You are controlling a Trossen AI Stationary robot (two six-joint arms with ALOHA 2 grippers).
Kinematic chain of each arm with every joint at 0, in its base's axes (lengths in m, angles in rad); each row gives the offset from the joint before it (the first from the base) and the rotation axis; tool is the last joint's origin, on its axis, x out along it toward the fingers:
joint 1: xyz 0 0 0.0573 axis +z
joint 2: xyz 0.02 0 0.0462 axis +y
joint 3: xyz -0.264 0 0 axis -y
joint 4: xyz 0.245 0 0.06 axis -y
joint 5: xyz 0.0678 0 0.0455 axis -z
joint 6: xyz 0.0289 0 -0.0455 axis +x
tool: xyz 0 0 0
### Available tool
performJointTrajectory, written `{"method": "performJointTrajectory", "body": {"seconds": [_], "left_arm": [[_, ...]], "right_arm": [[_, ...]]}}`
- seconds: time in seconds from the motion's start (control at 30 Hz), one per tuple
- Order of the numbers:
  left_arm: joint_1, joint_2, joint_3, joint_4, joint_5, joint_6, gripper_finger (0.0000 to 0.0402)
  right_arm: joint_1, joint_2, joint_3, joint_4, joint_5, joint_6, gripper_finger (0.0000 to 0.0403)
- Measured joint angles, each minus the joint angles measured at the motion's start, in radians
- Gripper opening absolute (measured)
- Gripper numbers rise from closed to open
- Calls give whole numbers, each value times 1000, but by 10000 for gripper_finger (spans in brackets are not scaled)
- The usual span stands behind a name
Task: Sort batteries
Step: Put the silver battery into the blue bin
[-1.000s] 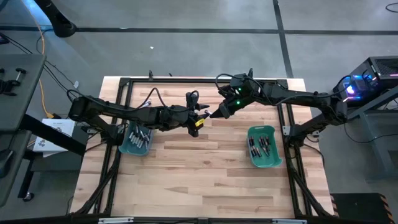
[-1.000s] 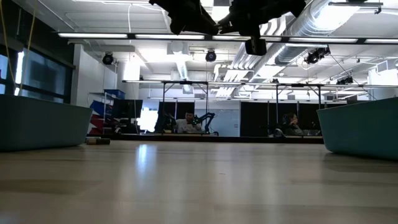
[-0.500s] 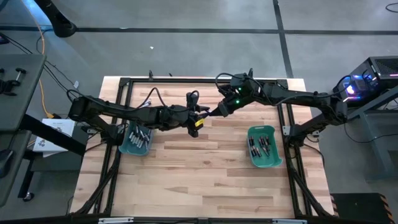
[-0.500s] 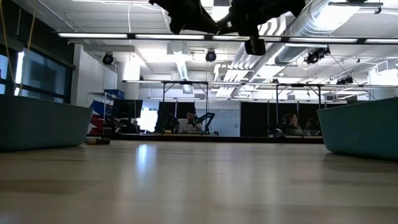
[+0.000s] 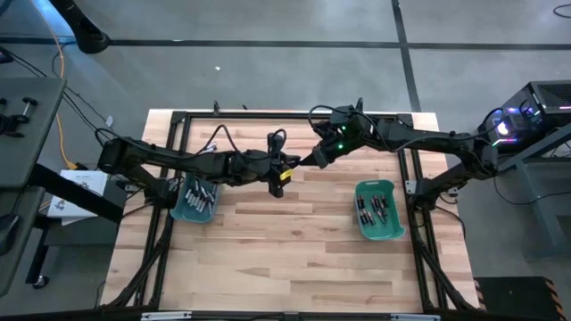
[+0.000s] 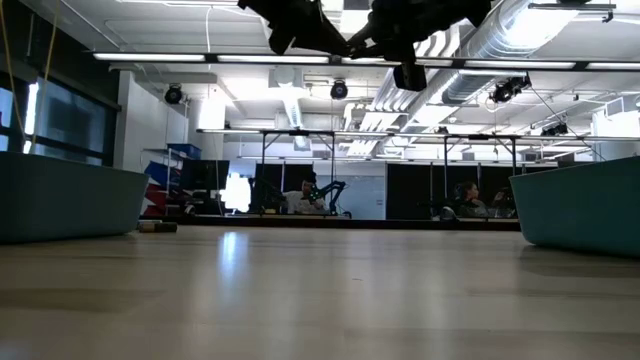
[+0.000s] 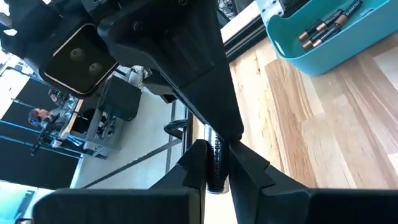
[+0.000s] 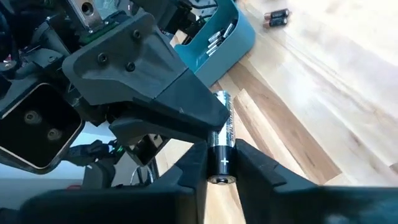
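We are passing a silver battery (image 8: 222,149) in mid-air above the table's middle, both the left gripper (image 7: 214,163) and the right gripper (image 8: 221,163) pinching it, so the right should be releasing only once the left is holding firm.

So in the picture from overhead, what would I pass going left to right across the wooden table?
Teal plastic bin holding silvery-grey batteries → left pincer → right pincer, meeting it above the table's middle → teal plastic bin holding dark, copper-ended batteries.
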Motion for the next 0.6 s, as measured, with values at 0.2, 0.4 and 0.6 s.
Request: {"method": "performJointTrajectory", "body": {"seconds": [0.2,0.4,0.6], "left_arm": [[-8,0,3,-88,19,-44,14],[-10,-2,2,-292,20,-196,1],[-10,-4,2,-443,19,-434,1]], "right_arm": [[-3,0,0,24,38,-34,157],[-53,-18,0,19,92,-54,221],[-113,-94,0,-4,156,-93,223]]}}
